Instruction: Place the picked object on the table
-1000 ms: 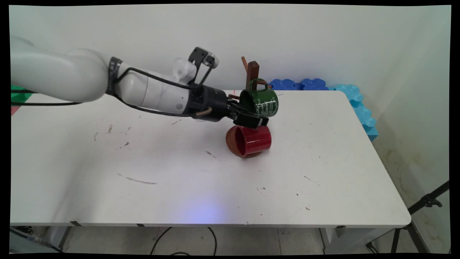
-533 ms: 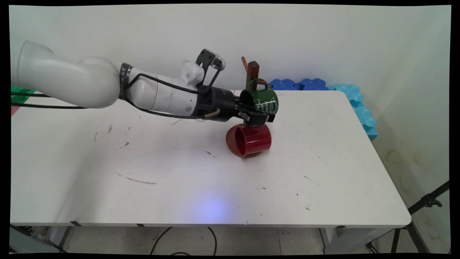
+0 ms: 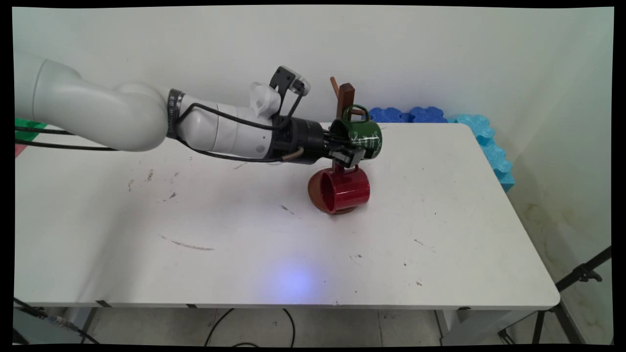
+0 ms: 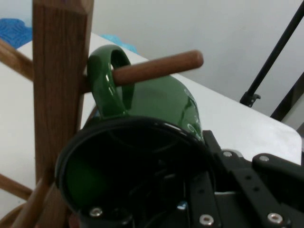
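A dark green mug [image 3: 366, 137] [image 4: 161, 102] hangs by its handle on a peg [image 4: 156, 67] of a wooden mug tree [image 3: 345, 94] [image 4: 59, 71] at the back of the white table [image 3: 220, 254]. My gripper [image 3: 348, 155] [image 4: 190, 178] reaches in level from the left and is shut on the green mug's lower rim, its mouth facing the hand. A red mug [image 3: 343, 190] hangs on its side just below, its mouth facing left, over the tree's round brown base.
Blue foam mats [image 3: 489, 142] lie along the table's far right edge and behind it. A black tripod leg [image 3: 577, 278] stands on the floor at the right. Something green [image 3: 24, 128] shows at the far left. Black cables hang from the arm.
The gripper slid right, and its fingers came together on the green mug's rim. The green mug shifted slightly up and right on its peg.
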